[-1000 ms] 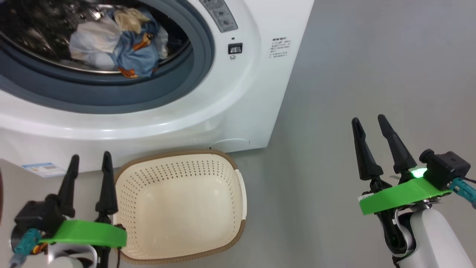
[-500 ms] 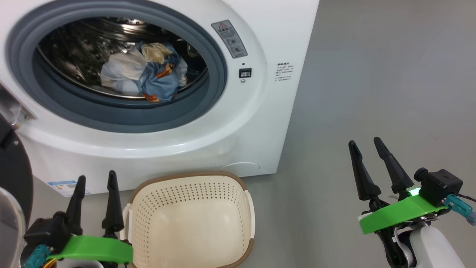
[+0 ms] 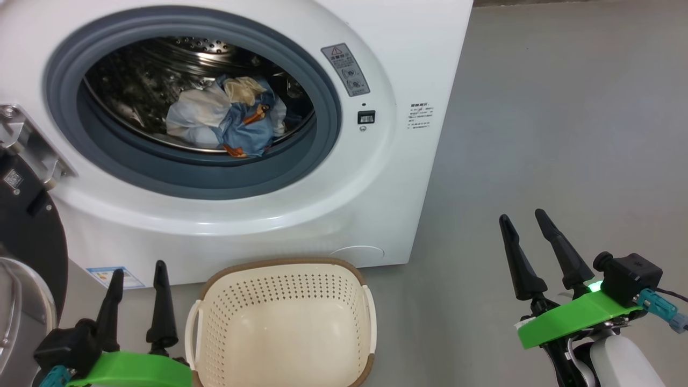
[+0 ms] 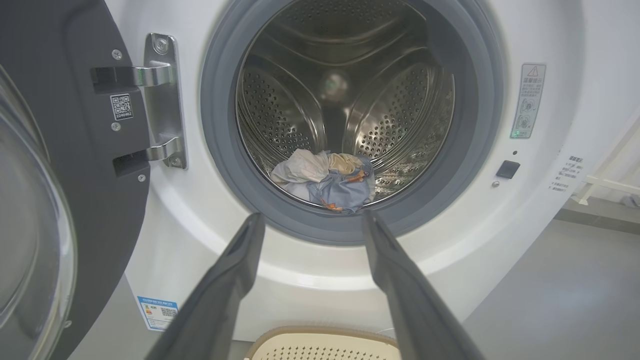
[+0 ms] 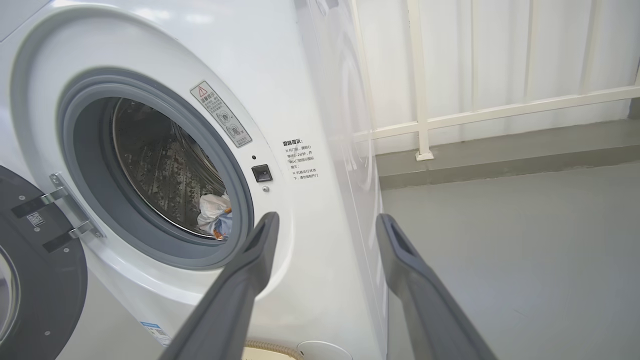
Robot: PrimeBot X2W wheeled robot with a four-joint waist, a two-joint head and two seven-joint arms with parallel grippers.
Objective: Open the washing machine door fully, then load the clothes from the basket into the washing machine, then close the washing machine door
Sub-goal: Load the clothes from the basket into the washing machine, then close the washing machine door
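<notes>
Washing machine [image 3: 301, 215] at far left, its mouth facing the robot. Washing machine door [image 3: 24, 226] is swung out to the left on its hinge [image 4: 160, 100], inner face and glass bulge toward the camera, which leaves the mouth fully clear.

Clothes [image 3: 231, 121]: 1 crumpled heap, light blue and pale fabric with orange marks, lying low at the front of the steel drum [image 4: 345, 100], just behind the grey gasket [image 3: 177, 177].

Basket [image 3: 282, 261] sits on the floor just in front of the machine, below the mouth, a short lift for loading. I see nothing in it.

Left gripper [image 3: 138, 267]: near left, beside the basket's left handle, fingers parted a moderate gap, holding nothing. Right gripper [image 3: 521, 214]: near right over bare floor [image 3: 537, 134], well apart from the basket, fingers likewise parted and unladen.

Judgement: loading looks done and closing remains. The left gripper is nearer the door, so it seems better placed to push it shut.
</notes>
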